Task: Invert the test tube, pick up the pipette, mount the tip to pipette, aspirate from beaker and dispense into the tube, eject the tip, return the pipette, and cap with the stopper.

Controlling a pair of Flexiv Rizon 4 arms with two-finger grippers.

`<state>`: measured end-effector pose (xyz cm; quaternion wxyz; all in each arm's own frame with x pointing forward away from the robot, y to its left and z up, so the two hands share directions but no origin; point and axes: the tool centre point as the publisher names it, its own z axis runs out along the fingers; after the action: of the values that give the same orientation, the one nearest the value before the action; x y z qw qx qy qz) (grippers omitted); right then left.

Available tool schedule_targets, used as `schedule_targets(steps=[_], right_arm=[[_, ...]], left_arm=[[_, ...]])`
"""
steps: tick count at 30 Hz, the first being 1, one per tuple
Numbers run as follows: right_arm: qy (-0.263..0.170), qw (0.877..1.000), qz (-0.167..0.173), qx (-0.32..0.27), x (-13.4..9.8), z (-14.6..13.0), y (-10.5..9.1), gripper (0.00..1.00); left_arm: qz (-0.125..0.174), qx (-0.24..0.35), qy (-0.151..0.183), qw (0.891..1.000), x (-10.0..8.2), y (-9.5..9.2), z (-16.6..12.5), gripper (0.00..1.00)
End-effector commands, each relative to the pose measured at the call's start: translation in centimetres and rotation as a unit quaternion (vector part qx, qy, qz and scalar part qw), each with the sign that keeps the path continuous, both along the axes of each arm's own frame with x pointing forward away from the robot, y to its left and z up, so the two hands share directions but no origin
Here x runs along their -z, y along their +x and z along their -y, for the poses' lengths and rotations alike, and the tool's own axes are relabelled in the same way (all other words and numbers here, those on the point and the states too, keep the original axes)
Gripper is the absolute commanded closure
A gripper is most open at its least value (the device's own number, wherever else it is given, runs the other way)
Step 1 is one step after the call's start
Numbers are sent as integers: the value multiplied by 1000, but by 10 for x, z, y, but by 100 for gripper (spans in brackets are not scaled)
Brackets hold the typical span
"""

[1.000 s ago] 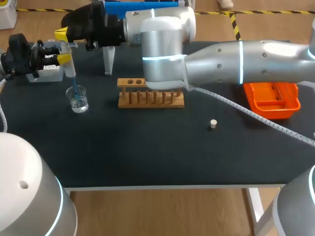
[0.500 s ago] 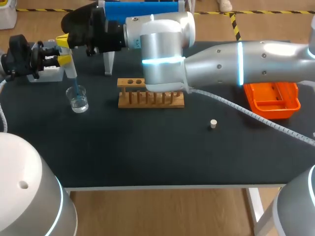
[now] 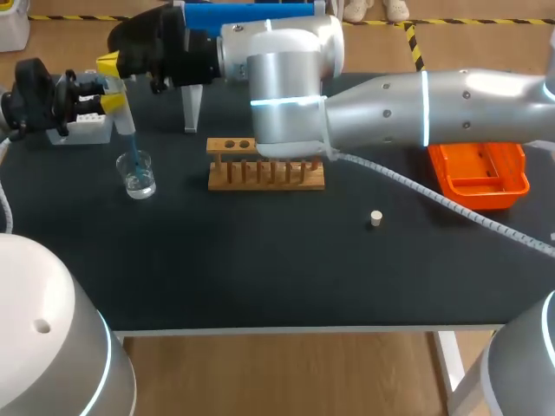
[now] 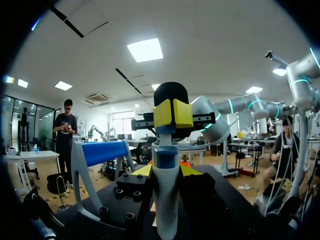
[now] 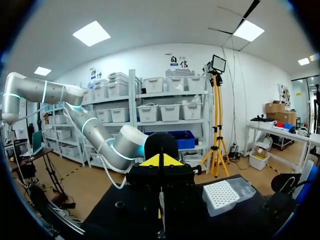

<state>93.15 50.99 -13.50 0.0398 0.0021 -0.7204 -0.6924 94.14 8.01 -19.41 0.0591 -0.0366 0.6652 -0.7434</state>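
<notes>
The left claw [image 3: 110,102] still pinches the pipette [image 4: 165,200], its blue tip [image 3: 132,152] dipped in the beaker [image 3: 138,177] just below. The right claw [image 4: 173,113], pressed together atop the pipette, has stayed at the same height since a moment ago.

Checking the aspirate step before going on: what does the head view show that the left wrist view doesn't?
Head view only: the blue tip reaching into the beaker, the wooden rack, the loose stopper. Both: the right pincer, yellow tips closed together at the top of the pipette; the left pincer gripping the pipette.
</notes>
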Motion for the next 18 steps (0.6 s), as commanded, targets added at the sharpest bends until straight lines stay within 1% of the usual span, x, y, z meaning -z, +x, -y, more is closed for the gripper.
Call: schedule_targets(steps=[1, 7, 17, 18], right_arm=[[6, 1000, 9, 3, -14, 4, -1, 100], [18, 999, 26, 2, -37, 8, -2, 100], [19, 999, 35, 0, -44, 10, -5, 100], [19, 999, 39, -2, -44, 10, -5, 87]], left_arm=[[0, 3, 1, 1000, -2, 1, -1, 100], [0, 3, 1, 1000, -2, 1, -1, 100], [0, 3, 1, 1000, -2, 1, -1, 100], [0, 3, 1, 1000, -2, 1, -1, 100]])
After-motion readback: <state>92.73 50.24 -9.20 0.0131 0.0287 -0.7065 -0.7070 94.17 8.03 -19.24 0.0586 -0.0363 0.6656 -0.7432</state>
